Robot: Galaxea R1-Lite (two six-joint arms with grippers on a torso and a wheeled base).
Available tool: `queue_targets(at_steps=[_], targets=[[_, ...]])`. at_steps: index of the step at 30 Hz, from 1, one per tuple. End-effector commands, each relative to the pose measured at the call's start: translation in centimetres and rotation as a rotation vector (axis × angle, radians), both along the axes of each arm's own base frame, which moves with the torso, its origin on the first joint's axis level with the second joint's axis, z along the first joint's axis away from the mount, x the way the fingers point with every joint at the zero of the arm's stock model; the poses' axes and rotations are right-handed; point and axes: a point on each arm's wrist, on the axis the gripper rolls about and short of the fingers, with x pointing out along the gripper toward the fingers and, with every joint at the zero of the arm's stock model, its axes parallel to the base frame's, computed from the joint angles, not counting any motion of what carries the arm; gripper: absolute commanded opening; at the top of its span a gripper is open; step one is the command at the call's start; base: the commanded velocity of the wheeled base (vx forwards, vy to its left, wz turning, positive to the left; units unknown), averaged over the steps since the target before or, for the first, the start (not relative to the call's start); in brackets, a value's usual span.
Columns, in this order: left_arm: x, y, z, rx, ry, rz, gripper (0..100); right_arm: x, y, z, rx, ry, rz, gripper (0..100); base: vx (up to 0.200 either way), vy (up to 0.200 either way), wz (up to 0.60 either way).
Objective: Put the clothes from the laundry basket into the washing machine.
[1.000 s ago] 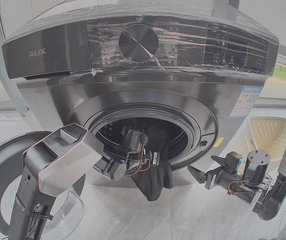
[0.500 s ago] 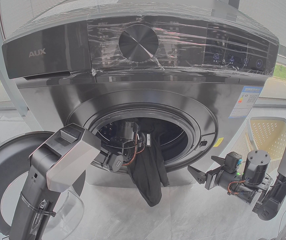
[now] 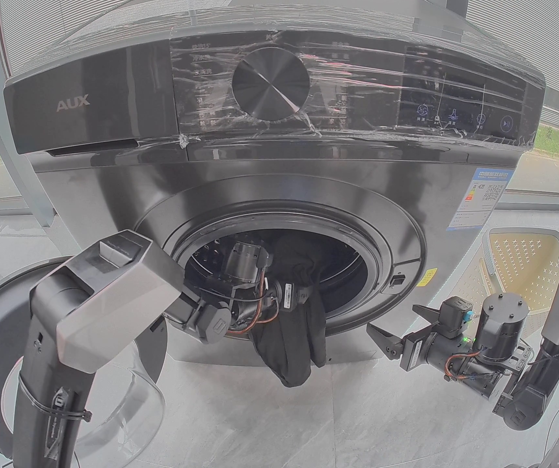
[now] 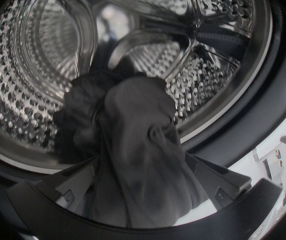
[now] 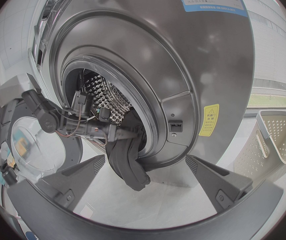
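The big washing machine [image 3: 331, 164] has its door wide, the laundry basket [image 3: 526, 261] sits on the floor beside it, the black clothes [image 3: 292, 346] hang half in the drum and half over its rim, the left gripper [image 4: 139, 164] there seems spread loose around them, and the right gripper [image 3: 393, 323] is spread wide, holding nothing.

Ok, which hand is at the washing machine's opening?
The left hand, at the mouth of the drum with the black garment between its fingers. The right hand hangs empty outside, toward the laundry basket.
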Motion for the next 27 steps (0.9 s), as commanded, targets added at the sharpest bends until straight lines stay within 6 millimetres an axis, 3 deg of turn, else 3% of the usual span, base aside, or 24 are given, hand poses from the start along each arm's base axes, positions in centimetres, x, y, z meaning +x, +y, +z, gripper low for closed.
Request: queue_targets(at_steps=[1,7,13,14,22,25,27], targets=[[-3.2,0.7,2.1,0.022,0.078,-0.079,100,0.0,0.0,0.0,0.001,0.000,0.001,100,0.000,0.000,0.00],[-3.2,0.2,-0.8,0.048,0.125,-0.089,100,0.0,0.0,0.0,0.001,-0.002,0.001,100,0.000,0.000,0.00],[-2.2,-0.1,-2.4,0.056,0.128,-0.075,100,-0.1,0.0,0.2,0.003,-0.006,0.001,100,0.000,0.000,0.00],[-2.0,-0.1,-2.5,0.055,0.126,-0.072,0,-0.1,0.0,0.2,0.003,-0.006,0.001,100,0.000,0.000,0.00],[-0.8,-0.3,-0.9,0.004,0.045,-0.049,0,0.0,0.0,0.2,0.005,-0.008,0.001,100,0.000,0.000,0.00],[1.2,-0.1,0.9,-0.046,-0.103,0.043,0,0.0,0.1,0.2,0.005,-0.010,0.001,100,0.000,0.000,0.00],[1.8,-0.1,1.0,-0.057,-0.132,0.067,0,0.0,0.1,0.2,0.005,-0.010,0.001,100,0.000,0.000,0.00]])
